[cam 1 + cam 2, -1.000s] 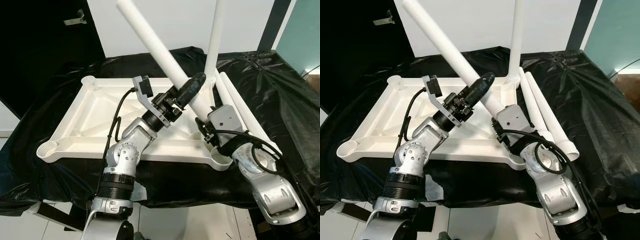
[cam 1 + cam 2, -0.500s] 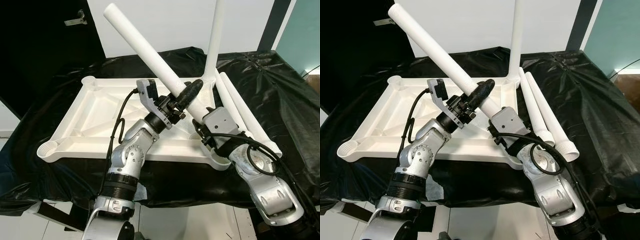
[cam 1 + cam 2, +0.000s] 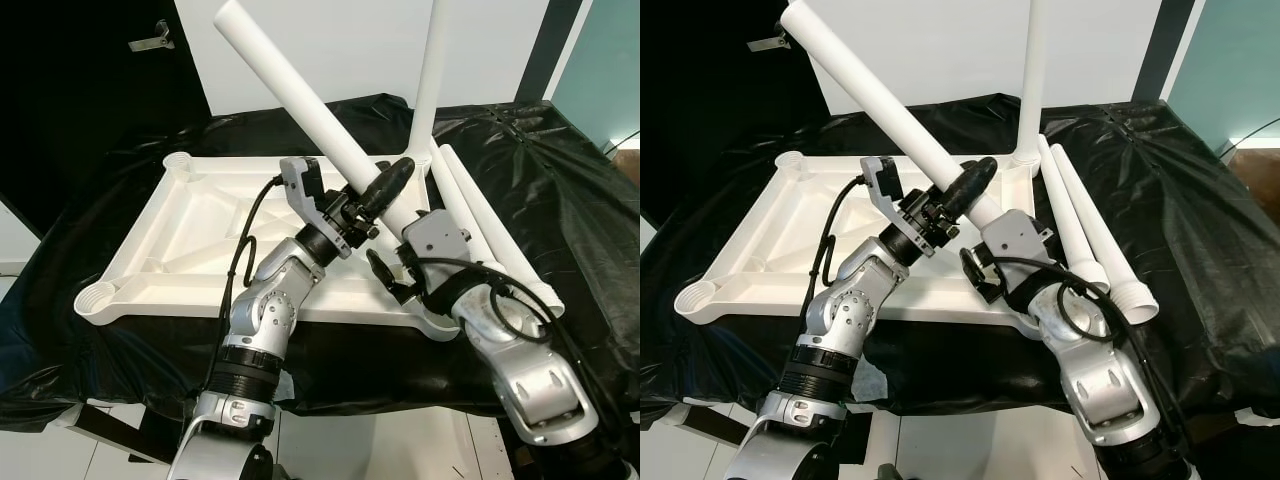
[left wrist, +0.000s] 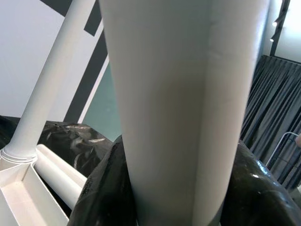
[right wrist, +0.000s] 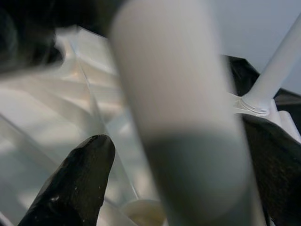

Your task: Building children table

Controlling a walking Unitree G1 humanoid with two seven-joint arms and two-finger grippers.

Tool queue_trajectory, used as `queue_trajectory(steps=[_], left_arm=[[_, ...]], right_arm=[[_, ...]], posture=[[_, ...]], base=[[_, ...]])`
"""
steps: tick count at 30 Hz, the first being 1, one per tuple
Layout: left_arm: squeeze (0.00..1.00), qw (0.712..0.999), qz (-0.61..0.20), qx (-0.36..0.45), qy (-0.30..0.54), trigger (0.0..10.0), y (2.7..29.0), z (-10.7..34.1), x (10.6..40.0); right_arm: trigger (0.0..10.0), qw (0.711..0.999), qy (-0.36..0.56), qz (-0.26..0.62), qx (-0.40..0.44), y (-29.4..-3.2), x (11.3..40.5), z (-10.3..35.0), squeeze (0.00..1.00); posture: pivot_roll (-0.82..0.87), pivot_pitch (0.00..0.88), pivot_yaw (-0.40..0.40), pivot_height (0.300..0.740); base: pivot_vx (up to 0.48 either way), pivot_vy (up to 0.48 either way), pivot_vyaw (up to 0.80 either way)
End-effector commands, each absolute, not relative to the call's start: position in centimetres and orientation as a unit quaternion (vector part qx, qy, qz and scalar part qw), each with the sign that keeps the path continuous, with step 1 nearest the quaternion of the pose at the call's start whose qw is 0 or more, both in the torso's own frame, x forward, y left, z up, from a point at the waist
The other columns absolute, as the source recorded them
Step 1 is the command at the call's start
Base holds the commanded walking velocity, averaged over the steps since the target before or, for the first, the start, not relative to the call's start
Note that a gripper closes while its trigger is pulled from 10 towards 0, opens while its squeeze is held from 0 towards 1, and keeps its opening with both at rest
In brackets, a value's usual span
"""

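The white tabletop (image 3: pixel 190 235) lies upside down on a black-draped table. One white leg (image 3: pixel 431 80) stands upright in its far right corner. A second white leg (image 3: pixel 300 100) slants up to the left, its lower end near the near right corner socket (image 3: pixel 441 322). My left gripper (image 3: pixel 386 184) is shut on it at mid-length, and in the left wrist view the fingers (image 4: pixel 104 188) clasp the leg (image 4: pixel 178 94). My right gripper (image 3: pixel 388 276) sits at the leg's lower end, open. One of its fingertips (image 5: pixel 75 181) stands apart from the leg (image 5: pixel 188 122).
Two more white legs (image 3: pixel 490 225) lie side by side on the black cover (image 3: pixel 570 200), right of the tabletop. A white wall and a dark door stand behind the table. White floor shows below the table's near edge.
The slanted leg's top has swung slightly left. My left wrist has rolled around the leg. My right gripper has opened at the leg's foot, and its black fingers now show beside the leg.
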State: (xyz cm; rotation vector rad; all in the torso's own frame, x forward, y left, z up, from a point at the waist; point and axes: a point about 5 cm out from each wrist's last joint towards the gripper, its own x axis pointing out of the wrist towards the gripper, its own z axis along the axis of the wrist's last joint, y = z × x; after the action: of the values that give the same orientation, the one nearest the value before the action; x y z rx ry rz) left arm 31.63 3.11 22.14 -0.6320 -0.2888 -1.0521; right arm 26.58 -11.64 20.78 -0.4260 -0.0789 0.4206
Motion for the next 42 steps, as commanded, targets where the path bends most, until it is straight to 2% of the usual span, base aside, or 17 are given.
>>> queue_trajectory(steps=[1, 9, 20, 21, 23, 24, 34, 35, 36, 37, 38, 39, 41, 42], left_arm=[[0.0, 0.781, -0.534, -0.285, -0.154, 0.0, 2.9, 22.4, 31.1], [0.0, 0.778, -0.538, -0.285, -0.157, 0.0, 2.8, 22.4, 31.1], [0.0, 0.777, -0.538, -0.286, -0.159, 0.0, 2.8, 22.5, 31.0], [0.0, 0.777, -0.538, -0.285, -0.159, 0.0, 2.9, 22.5, 30.9], [0.0, 0.777, -0.538, -0.285, -0.159, 0.0, 2.9, 22.5, 31.0], [0.0, 0.778, -0.537, -0.284, -0.158, 0.0, 2.9, 22.5, 31.0], [0.0, 0.769, -0.543, -0.296, -0.164, 0.0, 2.9, 23.0, 31.0], [1.0, 0.764, -0.545, -0.304, -0.165, 0.0, 2.9, 23.1, 30.9], [1.0, 0.764, -0.545, -0.304, -0.165, 0.0, 2.9, 23.1, 30.9], [1.0, 0.752, -0.552, -0.317, -0.17, 0.0, 3.1, 23.4, 30.7], [1.0, 0.742, -0.558, -0.328, -0.175, 0.3, 3.2, 23.6, 30.5], [1.0, 0.738, -0.559, -0.333, -0.179, 4.3, 3.4, 23.8, 30.4], [1.0, 0.738, -0.559, -0.333, -0.179, 4.3, 3.4, 23.8, 30.4], [1.0, 0.738, -0.556, -0.336, -0.182, 10.0, 3.5, 24.0, 30.4]], right_arm=[[10.0, 0.957, -0.029, 0.216, -0.191, -12.2, 26.5, 21.2, 0.0], [10.0, 0.946, 0.007, 0.254, -0.2, -14.4, 26.2, 21.9, 0.0], [10.0, 0.939, 0.019, 0.275, -0.207, -15.0, 27.0, 22.5, 0.0], [4.6, 0.937, 0.023, 0.281, -0.205, -14.9, 27.0, 22.5, 0.0], [4.6, 0.936, 0.028, 0.286, -0.204, -14.9, 27.1, 22.4, 0.0], [0.0, 0.933, 0.034, 0.293, -0.206, -14.9, 27.0, 22.3, 0.0], [0.0, 0.929, 0.071, 0.299, -0.207, -15.6, 26.9, 21.1, 0.0], [0.0, 0.929, 0.073, 0.298, -0.206, -15.6, 26.9, 21.0, 0.0], [0.0, 0.929, 0.073, 0.298, -0.206, -15.6, 26.9, 21.0, 0.0], [0.0, 0.929, 0.074, 0.299, -0.203, -15.5, 26.8, 20.8, 0.0], [0.0, 0.93, 0.074, 0.301, -0.199, -15.3, 26.7, 20.7, 0.0], [0.0, 0.93, 0.072, 0.302, -0.196, -15.1, 26.6, 20.6, 0.0], [0.0, 0.93, 0.072, 0.302, -0.196, -15.1, 26.6, 20.6, 0.0], [0.0, 0.931, 0.068, 0.303, -0.192, -14.7, 26.5, 20.6, 0.0]], posture=[[-0.2, 0.032, 0.073, 0.74], [-0.21, 0.028, 0.068, 0.74], [-0.2, 0.023, 0.063, 0.74], [-0.19, 0.022, 0.064, 0.74], [-0.19, 0.022, 0.064, 0.74], [-0.19, 0.022, 0.064, 0.74], [-0.2, 0.021, 0.071, 0.74], [-0.2, 0.023, 0.071, 0.74], [-0.2, 0.023, 0.071, 0.74], [-0.2, 0.024, 0.073, 0.74], [-0.2, 0.024, 0.073, 0.74], [-0.2, 0.027, 0.073, 0.74], [-0.2, 0.027, 0.073, 0.74], [-0.2, 0.029, 0.074, 0.74]], base=[[0.0, 0.0, 0.0], [0.0, 0.0, 0.0], [0.0, 0.0, 0.0], [0.0, 0.0, 0.0], [0.0, 0.0, 0.0], [0.0, 0.0, 0.0], [0.0, 0.0, 0.0], [0.0, 0.0, 0.0], [0.0, 0.0, 0.0], [0.0, 0.0, 0.0], [0.0, 0.0, 0.0], [0.0, 0.0, 0.0], [0.0, 0.0, 0.0], [0.0, 0.0, 0.0]])
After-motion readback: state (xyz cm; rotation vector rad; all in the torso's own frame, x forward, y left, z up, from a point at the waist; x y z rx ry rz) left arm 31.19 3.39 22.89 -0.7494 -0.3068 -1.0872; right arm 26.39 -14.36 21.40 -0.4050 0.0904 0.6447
